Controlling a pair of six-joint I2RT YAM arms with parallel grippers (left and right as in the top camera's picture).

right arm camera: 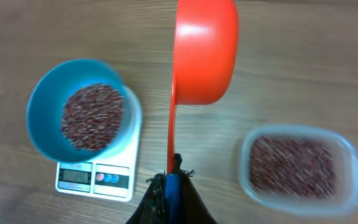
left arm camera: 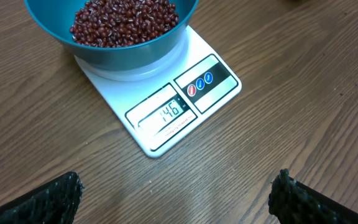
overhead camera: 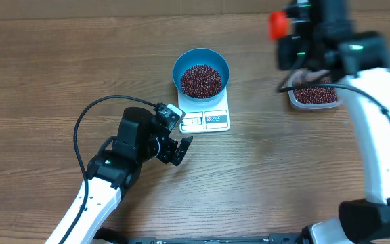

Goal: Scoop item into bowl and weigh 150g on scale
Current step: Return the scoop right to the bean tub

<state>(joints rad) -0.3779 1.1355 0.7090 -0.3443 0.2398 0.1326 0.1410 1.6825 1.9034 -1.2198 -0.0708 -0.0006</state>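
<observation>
The blue bowl (overhead camera: 177,68) stands on the white scale (overhead camera: 217,120) and holds a heap of dark red-brown beans (overhead camera: 201,80). In the left wrist view the scale (left arm camera: 211,99) shows 146 on its display, with the bowl (left arm camera: 135,53) behind it. My left gripper (left arm camera: 174,198) is open over bare table just in front of the scale (overhead camera: 179,133). My right gripper (right arm camera: 173,185) is shut on the thin handle of an orange scoop (right arm camera: 205,50). It holds the scoop in the air between the bowl (right arm camera: 37,118) and the tub. No beans show in the scoop.
A clear plastic tub (right arm camera: 351,163) of more beans (overhead camera: 315,95) sits on the wooden table to the right of the scale, partly under my right arm (overhead camera: 374,88). My left arm's cable (overhead camera: 80,125) loops over the table at the left.
</observation>
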